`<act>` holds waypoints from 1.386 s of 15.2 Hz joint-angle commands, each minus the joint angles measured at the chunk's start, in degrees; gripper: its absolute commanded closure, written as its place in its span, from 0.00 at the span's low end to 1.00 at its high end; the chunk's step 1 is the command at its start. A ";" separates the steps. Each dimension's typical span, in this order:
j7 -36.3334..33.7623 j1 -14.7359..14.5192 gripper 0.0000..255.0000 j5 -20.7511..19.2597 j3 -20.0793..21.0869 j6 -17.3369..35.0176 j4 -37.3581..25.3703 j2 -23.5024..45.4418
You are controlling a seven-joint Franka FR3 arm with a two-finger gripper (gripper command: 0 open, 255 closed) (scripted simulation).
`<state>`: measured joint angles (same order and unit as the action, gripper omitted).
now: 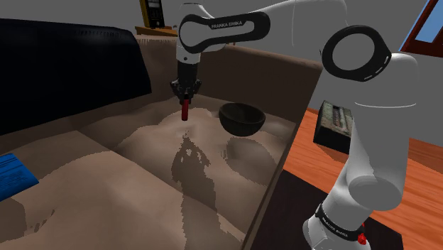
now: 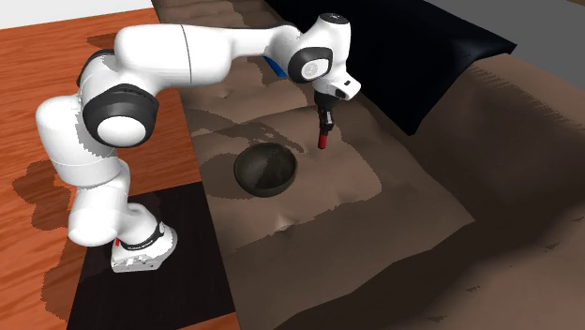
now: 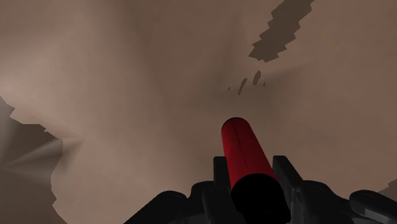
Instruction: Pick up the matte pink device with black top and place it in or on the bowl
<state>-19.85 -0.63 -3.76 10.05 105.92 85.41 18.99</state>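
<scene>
The fingers (image 3: 284,173) are clamped on the red, black-topped device (image 1: 185,111), which hangs above the brown couch (image 1: 142,206). In the shoulder view a dark bowl (image 1: 241,119) sits just to its right, and a navy cushion (image 1: 64,71) lies at the upper left.

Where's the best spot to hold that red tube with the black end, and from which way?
Grip the slim red tube with a black end at that black end, from above, as the end effector clasps it. It is narrow, round and hangs upright, so fingers close across its width, leaving the red end free to go into the dark round bowl.
</scene>
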 commanded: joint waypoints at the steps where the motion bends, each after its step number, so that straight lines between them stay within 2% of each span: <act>1: 0.00 0.00 1.00 0.00 0.00 0.00 0.00 0.01; 7: 0.00 0.00 1.00 0.00 0.00 0.01 0.02 0.00; 21: 0.16 -0.51 1.00 -0.10 0.13 -11.28 -12.30 1.02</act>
<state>-19.70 -1.06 -3.78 10.18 95.53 74.44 19.55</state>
